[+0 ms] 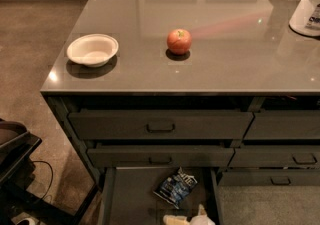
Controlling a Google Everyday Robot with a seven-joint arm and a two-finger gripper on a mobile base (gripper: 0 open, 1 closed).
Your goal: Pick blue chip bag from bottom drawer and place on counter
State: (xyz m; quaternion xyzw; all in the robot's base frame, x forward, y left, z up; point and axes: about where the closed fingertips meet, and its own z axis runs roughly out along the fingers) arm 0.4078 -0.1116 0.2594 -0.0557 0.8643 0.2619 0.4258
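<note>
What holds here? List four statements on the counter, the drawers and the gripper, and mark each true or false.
1. The blue chip bag lies in the open bottom drawer. True.
2. The apple sits inside the white bowl. False: it stands apart on the counter, to the right of the bowl.
3. The gripper is at the view's bottom edge, over the bottom drawer, near the bag. True.
4. The white bowl is in the bottom drawer. False: it stands on the counter, near its left edge.
</note>
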